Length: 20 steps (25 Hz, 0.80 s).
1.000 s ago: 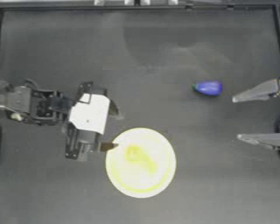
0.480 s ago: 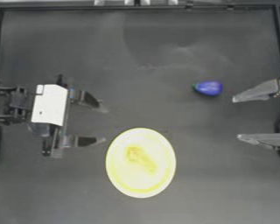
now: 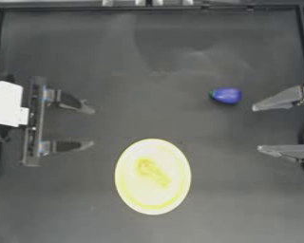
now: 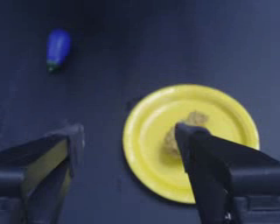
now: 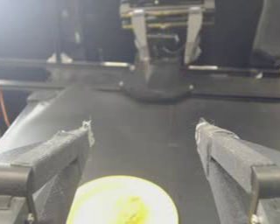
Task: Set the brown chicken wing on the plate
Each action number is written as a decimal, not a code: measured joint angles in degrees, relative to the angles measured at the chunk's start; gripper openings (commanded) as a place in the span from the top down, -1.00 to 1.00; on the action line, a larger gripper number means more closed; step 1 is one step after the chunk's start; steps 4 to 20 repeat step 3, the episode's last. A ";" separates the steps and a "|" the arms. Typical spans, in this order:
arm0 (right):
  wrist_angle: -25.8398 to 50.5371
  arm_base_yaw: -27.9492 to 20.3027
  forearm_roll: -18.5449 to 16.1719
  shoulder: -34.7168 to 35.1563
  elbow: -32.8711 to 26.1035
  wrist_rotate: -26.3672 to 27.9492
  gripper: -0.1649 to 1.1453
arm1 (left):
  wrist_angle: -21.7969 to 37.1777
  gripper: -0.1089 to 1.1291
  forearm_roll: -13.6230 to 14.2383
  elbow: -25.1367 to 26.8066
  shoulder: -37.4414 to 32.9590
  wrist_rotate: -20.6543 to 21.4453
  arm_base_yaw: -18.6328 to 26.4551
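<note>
lying near the middle of the plate (image 3: 125,195), the chicken wing (image 3: 153,172) looks already delivered, a small yellow-orange lump touching nothing but the plate under it. i would judge it a light, stiff toy piece with a bumpy skin, easy to pinch across its narrow waist and unlikely to be damaged, though its rounded end could squirt out of a loose grip. the left end effector (image 3: 78,127) sits well apart from the plate at the left side of the tabletop (image 3: 155,57), jaws spread wide and holding nothing. the right end effector (image 3: 272,127) waits at the right edge, also wide and empty. the dark tabletop looks flat and matte, and a blue eggplant (image 3: 226,95) lies near the right end effector, well apart from the plate.
</note>
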 measured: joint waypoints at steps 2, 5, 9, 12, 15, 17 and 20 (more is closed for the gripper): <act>0.00 0.00 0.00 0.00 -0.09 0.00 -0.78 | -0.44 -0.72 -0.35 0.97 -1.49 0.00 0.09; 0.00 0.00 0.00 0.00 0.00 0.09 -0.78 | -0.62 -0.72 -0.53 1.41 -2.02 0.00 0.18; 0.00 0.00 0.00 0.00 0.00 0.09 -0.78 | -0.62 -0.72 -0.53 1.41 -2.02 0.00 0.18; 0.00 0.00 0.00 0.00 0.00 0.09 -0.78 | -0.62 -0.72 -0.53 1.41 -2.02 0.00 0.18; 0.00 0.00 0.00 0.00 0.00 0.09 -0.78 | -0.62 -0.72 -0.53 1.41 -2.02 0.00 0.18; 0.00 0.00 0.00 0.00 0.00 0.09 -0.78 | -0.62 -0.72 -0.53 1.41 -2.02 0.00 0.18; 0.00 0.00 0.00 0.00 0.00 0.09 -0.78 | -0.62 -0.72 -0.53 1.41 -2.02 0.00 0.18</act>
